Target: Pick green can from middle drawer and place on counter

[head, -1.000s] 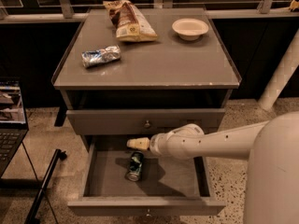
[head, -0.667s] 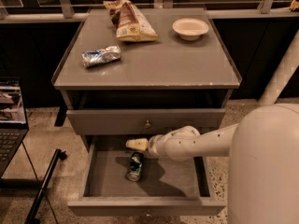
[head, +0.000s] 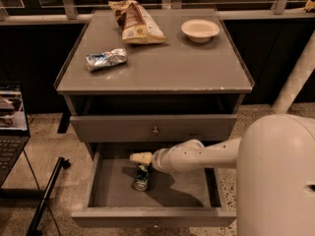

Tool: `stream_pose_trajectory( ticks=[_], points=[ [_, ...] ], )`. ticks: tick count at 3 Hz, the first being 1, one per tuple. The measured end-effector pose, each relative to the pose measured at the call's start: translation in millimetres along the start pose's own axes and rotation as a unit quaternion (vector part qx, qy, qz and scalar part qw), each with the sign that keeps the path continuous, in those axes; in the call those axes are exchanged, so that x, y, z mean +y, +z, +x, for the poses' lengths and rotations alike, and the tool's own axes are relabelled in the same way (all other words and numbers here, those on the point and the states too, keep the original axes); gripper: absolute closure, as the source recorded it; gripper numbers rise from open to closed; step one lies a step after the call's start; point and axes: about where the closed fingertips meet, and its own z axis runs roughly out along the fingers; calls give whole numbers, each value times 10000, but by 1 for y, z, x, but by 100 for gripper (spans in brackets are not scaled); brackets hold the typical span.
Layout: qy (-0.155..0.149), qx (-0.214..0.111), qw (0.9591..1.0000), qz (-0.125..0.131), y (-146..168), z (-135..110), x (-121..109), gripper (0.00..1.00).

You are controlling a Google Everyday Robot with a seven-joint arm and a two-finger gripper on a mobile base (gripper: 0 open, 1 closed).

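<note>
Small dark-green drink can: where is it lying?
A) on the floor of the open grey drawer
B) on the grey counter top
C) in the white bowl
A: the small dark-green drink can lies on the floor of the open grey drawer, with the gripper near its far end.

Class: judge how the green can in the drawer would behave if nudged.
Lying on its side, the can would probably roll across the drawer floor. Its metal skin likely slips. The pincer hovers by its far end.

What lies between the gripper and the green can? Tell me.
Nothing. In the camera view the gripper hangs just above the green can lying in the middle drawer, with no object between them.
</note>
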Motion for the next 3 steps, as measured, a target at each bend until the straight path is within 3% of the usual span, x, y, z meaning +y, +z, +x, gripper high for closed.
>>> stream_pose_trajectory(
  ticks=[1,3],
  points=[
    [56,232,9997,-60,14,10,5,0],
    [-174,549,9979,-291,30,8,34,0]
  ],
)
